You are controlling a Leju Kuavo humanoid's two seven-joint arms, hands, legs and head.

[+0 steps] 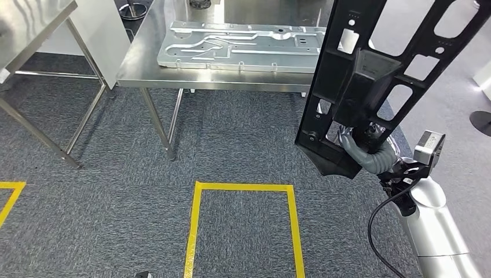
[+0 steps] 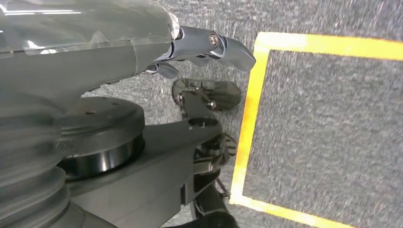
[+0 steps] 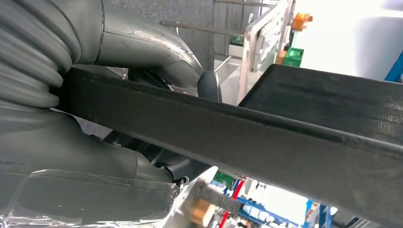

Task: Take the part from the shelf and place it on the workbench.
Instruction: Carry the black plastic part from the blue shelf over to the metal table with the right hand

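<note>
The part is a long black frame (image 1: 376, 69) with several cut-out windows. It stands tilted in the air at the right, its upper end overlapping the workbench's right end in the head view. My right hand (image 1: 365, 147) grips it near its lower end. In the right wrist view the black frame (image 3: 285, 137) runs across the picture with my right hand's fingers (image 3: 142, 38) wrapped over its edge. The steel workbench (image 1: 145, 63) stands ahead and carries a flat silver machined plate (image 1: 243, 43). My left hand (image 2: 204, 47) hangs over the carpet, fingers apart, holding nothing.
A yellow tape rectangle (image 1: 243, 186) marks the grey carpet in front of the workbench, also seen as a yellow tape rectangle (image 2: 252, 109) under my left hand. A second steel table (image 1: 35, 23) stands at the left, and a dark round base (image 1: 480, 121) lies at the far right.
</note>
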